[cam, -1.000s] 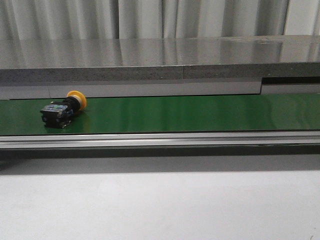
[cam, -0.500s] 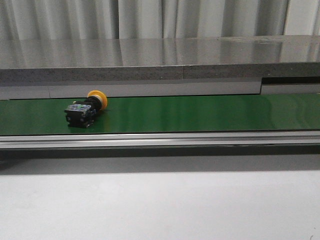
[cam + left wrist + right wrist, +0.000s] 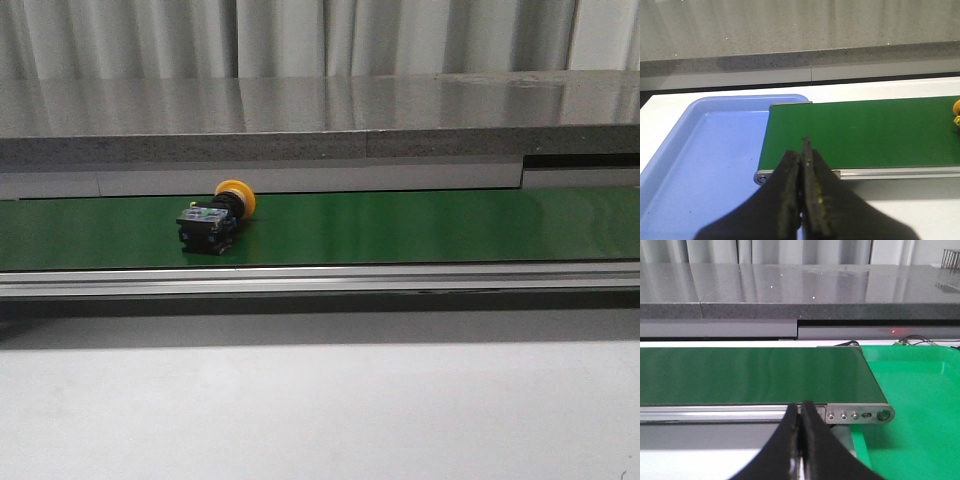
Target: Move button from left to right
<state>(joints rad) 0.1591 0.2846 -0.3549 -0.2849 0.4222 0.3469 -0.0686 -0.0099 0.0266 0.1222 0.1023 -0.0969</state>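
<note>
The yellow-capped, black-bodied push-button [image 3: 214,217] lay on its side on the green conveyor belt [image 3: 420,225], well ahead of the closed, empty left pincer [image 3: 802,165], the nearer one, long axis slanting across the belt, far from the closed right pincer [image 3: 801,415].

No readable text, label, brand, number or sign anywhere. On the black body of the button [image 3: 213,222], a small pale patch with bluish flecks, too small and blurred to read. Nothing printed on the green belt [image 3: 420,226] or on its metal end plate [image 3: 860,415], only small round holes there. Nothing written on the blue tray [image 3: 700,165] or the green tray [image 3: 920,405].
</note>
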